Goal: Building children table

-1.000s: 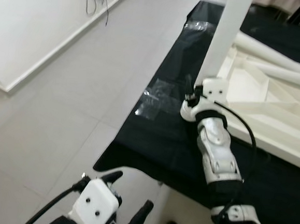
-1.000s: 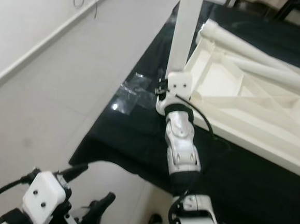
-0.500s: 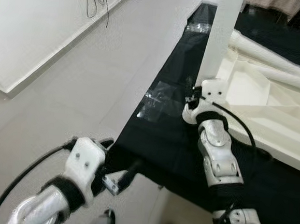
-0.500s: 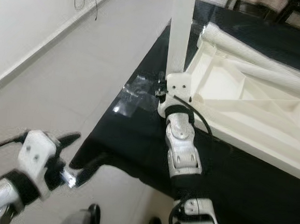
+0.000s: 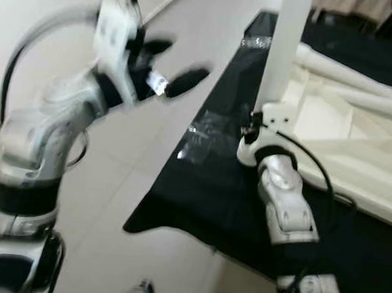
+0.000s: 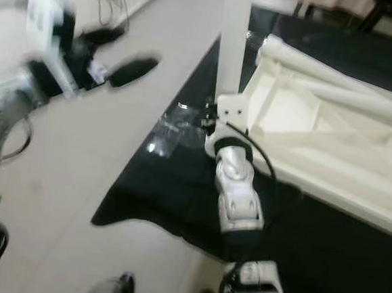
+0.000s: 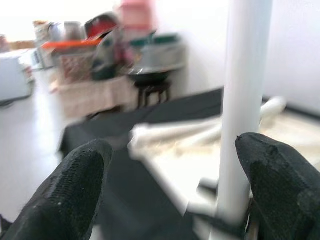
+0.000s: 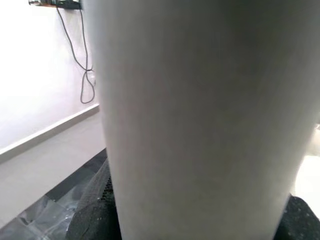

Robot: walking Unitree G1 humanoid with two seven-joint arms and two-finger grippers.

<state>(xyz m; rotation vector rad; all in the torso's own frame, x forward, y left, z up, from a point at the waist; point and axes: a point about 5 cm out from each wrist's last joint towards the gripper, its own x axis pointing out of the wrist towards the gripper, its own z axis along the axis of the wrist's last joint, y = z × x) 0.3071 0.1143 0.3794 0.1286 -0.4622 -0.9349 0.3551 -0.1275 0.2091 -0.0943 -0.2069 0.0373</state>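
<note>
The white table leg (image 5: 285,48) stands upright at the corner of the upturned tabletop (image 5: 346,138) on the black mat (image 5: 207,181). The right gripper (image 5: 254,120) clasps its base. The left gripper (image 5: 171,70), fingers spread, hangs raised over the floor (image 5: 158,21), arm bent.

Pale tiled floor (image 5: 112,174), black mat (image 5: 213,188) on a table, upturned white tabletop (image 5: 358,152) on the mat
</note>
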